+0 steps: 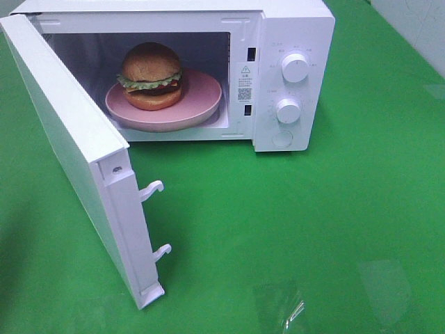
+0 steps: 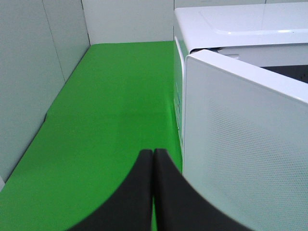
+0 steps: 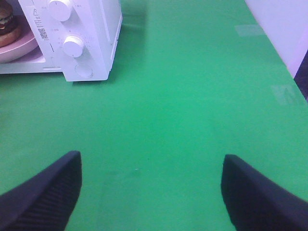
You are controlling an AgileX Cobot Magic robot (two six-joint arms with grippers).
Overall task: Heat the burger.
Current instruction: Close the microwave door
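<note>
Burger sits inside the open microwave, both jaws empty

From up high I see one burger [image 1: 151,75] upright on one pink plate [image 1: 201,104] in the microwave [image 1: 292,28] cavity, bun dome up; it is round, so no long axis. The door [image 1: 62,139] stands swung wide, two latch hooks on its edge, and there are two knobs [image 1: 295,67] on the panel. Neither arm shows in that view. My left wrist view has the door blocking the cavity; the left jaws are pressed together on nothing, just beside the door's outer face. The right wrist view cuts the burger off at the edge; the right jaws are spread wide over the bare green surface [image 1: 313,223].
</note>
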